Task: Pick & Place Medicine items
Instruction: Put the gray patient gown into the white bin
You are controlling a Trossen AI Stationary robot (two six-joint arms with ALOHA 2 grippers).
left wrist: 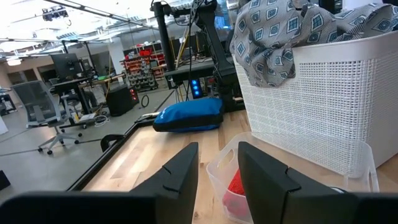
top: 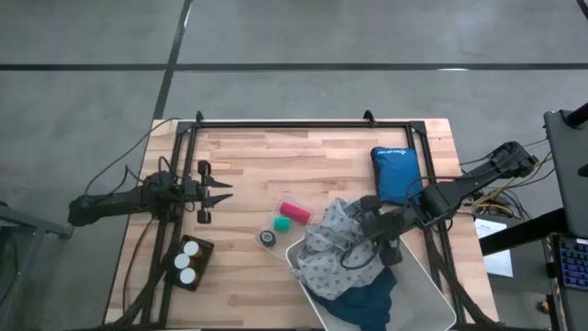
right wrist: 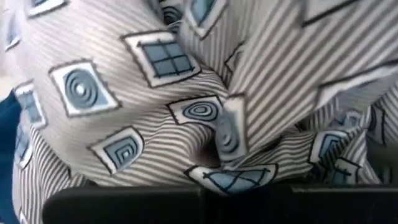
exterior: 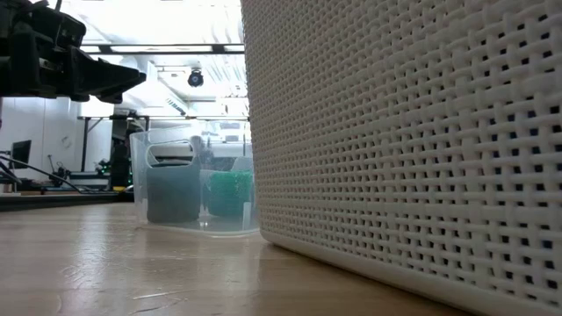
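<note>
In the high view, three white round caps [top: 188, 262] show side by side in a small dark tray near the table's near left corner; the bottles' orange bodies are hidden from above. My left gripper [top: 217, 195] hovers open above the table's left part, beyond the tray and apart from it, pointing toward the right; its wrist view shows both fingers [left wrist: 180, 177] with a gap between them. My right gripper [top: 369, 228] sits over the grey patterned cloth [right wrist: 186, 106] in the white basket [top: 432, 294]; that cloth fills its wrist view.
A clear plastic container [top: 287, 221] at the table's middle holds a pink item, a green item and a black roll. A blue pouch [top: 397, 173] lies toward the far right. The white basket [exterior: 413, 149] holds the grey cloth over a dark blue one. Black rails frame the table.
</note>
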